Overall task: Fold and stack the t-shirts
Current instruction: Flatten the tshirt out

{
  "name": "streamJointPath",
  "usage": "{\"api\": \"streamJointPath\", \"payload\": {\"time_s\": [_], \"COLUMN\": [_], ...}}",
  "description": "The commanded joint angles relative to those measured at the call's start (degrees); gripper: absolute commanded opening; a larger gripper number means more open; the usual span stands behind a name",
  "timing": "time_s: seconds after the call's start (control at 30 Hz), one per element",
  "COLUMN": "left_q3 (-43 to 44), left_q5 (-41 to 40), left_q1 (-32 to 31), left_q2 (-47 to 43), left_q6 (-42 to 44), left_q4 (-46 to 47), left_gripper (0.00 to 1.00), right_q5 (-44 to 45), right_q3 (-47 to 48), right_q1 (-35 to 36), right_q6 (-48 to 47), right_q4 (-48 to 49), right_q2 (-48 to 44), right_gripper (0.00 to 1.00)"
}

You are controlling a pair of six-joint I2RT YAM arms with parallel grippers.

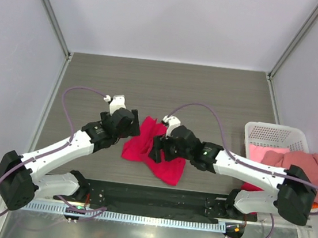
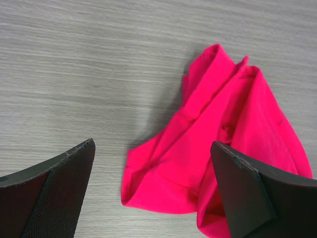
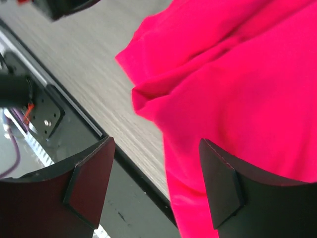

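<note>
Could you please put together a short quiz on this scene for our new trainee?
1. True or false: the crimson t-shirt lies neatly folded flat on the table.
2. Where does the white basket stand? A) at the far left corner; B) at the table's right edge, beside the right arm; C) in the middle, under the crimson t-shirt.
3. Are the left gripper and the right gripper open or shut?

Key: 1. False, it lies crumpled. 2. B. 3. Both open, poised over the crimson t-shirt.
</note>
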Motion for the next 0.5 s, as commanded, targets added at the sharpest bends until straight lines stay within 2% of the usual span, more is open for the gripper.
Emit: {"api": "streamJointPath", "payload": {"time_s": [0.0,0.07,0.1,0.13,0.17,0.23,0.27,0.37,0.4,0.47], "left_q3": [1.41,2.28,2.29,2.81,3.25,4.57,5.01,5.89,5.80,5.45], "left_q5": [4.33,6.53,7.23,8.02,9.86,11.45,11.90,12.25,12.43,12.95], "left_q1": [0.38,0.56,0.65,0.82,1.43,1.87,1.96,2.05,2.05,2.05], "left_q2": [2.18,5.42,5.45,7.71,9.21,12.63,13.61,16.25,16.61,17.31], "left_q6": [0.40,0.40,0.40,0.40,0.22,0.13,0.22,0.75,0.84,0.75], "left_q4": [0.27,1.14,1.50,2.02,2.20,2.81,2.99,3.78,4.74,5.97], "left_gripper": [1.00,1.00,1.00,1.00,1.00,1.00,1.00,0.96,0.88,0.81], "right_q5": [2.77,4.79,5.24,7.68,9.27,12.00,13.66,15.95,16.31,16.49], "right_q3": [2.29,3.95,4.40,4.66,5.19,5.54,4.94,1.95,1.16,-1.03], "right_q1": [2.84,3.19,3.20,3.20,3.20,3.20,3.20,3.20,3.20,3.20], "right_q6": [-0.67,-0.41,-0.41,-0.23,0.03,0.73,1.00,2.40,2.67,3.11], "right_q4": [5.87,5.78,5.87,5.69,5.08,3.85,3.58,3.76,3.67,3.67], "right_q2": [4.66,8.60,9.50,10.12,10.99,10.65,9.95,5.13,2.24,-0.06], "right_gripper": [0.75,0.73,0.68,0.59,0.30,0.05,0.01,0.01,0.01,0.01]}}
